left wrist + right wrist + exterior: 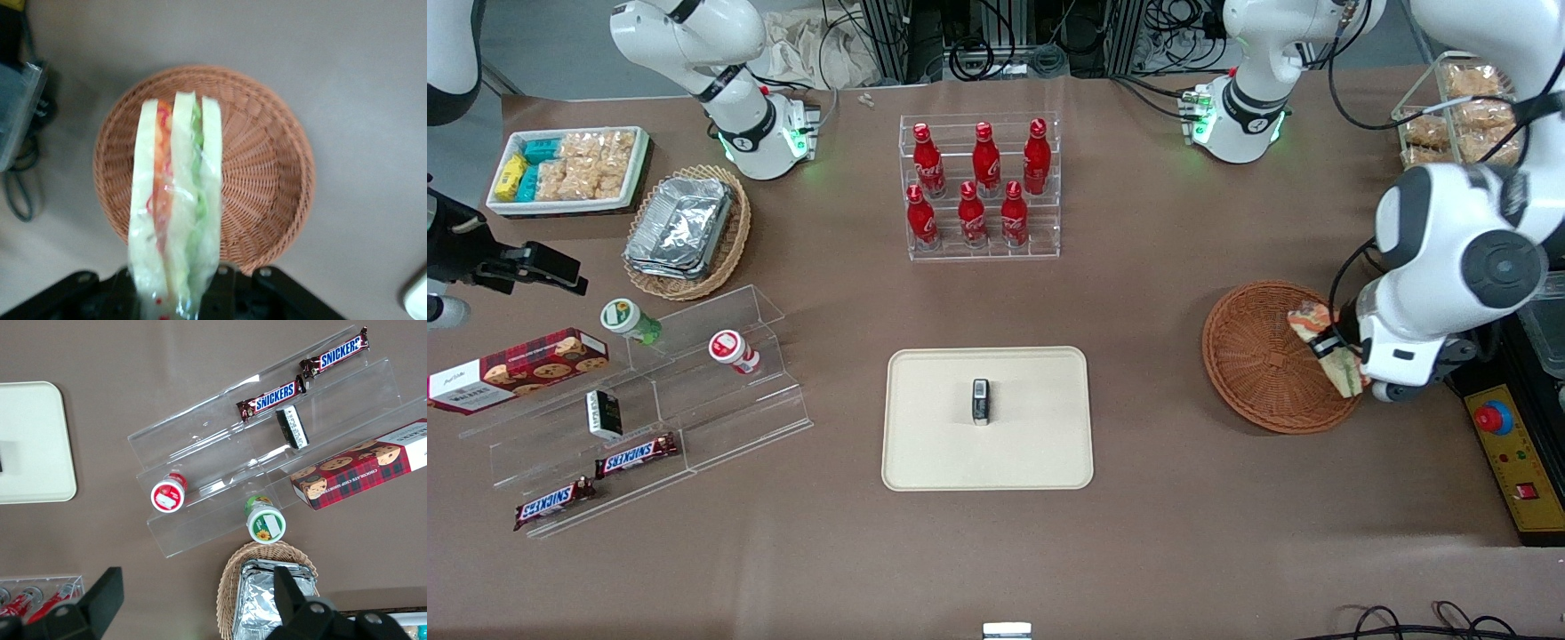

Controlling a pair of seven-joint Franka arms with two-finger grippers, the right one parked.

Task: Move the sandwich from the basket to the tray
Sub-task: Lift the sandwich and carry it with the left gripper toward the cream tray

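Between the gripper's [1343, 356] 2 fingers sits the sandwich [1325, 342], clamped & lifted, w/ the basket [1254, 360] right below; tray [925, 444] lies well apart, toward parked arm's end.

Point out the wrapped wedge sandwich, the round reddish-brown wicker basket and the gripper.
Wrapped wedge sandwich [177, 200], left wrist view, cut face.
Round reddish-brown wicker basket [1249, 356], front view, woven floor.
Gripper [1343, 351], front view, above the basket, gripping the sandwich.
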